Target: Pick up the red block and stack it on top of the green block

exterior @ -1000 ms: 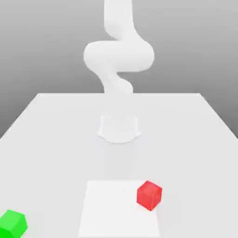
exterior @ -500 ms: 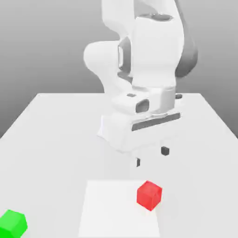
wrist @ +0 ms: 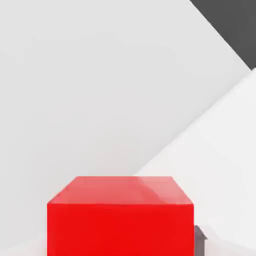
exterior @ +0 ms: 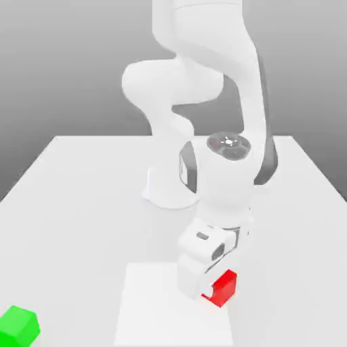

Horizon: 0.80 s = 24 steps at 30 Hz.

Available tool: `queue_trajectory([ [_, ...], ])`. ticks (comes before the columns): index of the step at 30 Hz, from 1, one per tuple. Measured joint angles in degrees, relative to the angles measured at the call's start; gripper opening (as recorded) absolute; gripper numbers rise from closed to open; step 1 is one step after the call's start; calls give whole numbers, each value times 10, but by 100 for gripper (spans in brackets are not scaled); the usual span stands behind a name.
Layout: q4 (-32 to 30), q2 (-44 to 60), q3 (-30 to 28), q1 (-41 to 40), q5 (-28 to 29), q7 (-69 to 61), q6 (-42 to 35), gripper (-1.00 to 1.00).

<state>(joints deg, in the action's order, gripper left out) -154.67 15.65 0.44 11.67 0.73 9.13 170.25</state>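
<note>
The red block (exterior: 226,287) is largely hidden behind the robot hand (exterior: 203,261) in the exterior view; one corner portion shows to the image right of the hand. The fingertips are concealed there. The green block (exterior: 18,325) is cut by the near edge. In the hand view, the red block's lower part runs off frame.

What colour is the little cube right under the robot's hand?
Bright red block, plain matte; the hand view shows it best.

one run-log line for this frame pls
phase: grasp | gripper: shut on red block, low over the table | green block: apart, toward exterior view's left, nothing on it | stack: not yet done
</note>
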Motion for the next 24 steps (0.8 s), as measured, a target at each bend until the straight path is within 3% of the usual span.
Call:
queue_trajectory([
  [7, -16, -116, 6, -7, -6, -4, -100, -100],
  [21, 239, -4, -163, -205, -86, 106, -251, -100],
  [24, 271, 59, -165, -238, -119, 101, -225, -100],
])
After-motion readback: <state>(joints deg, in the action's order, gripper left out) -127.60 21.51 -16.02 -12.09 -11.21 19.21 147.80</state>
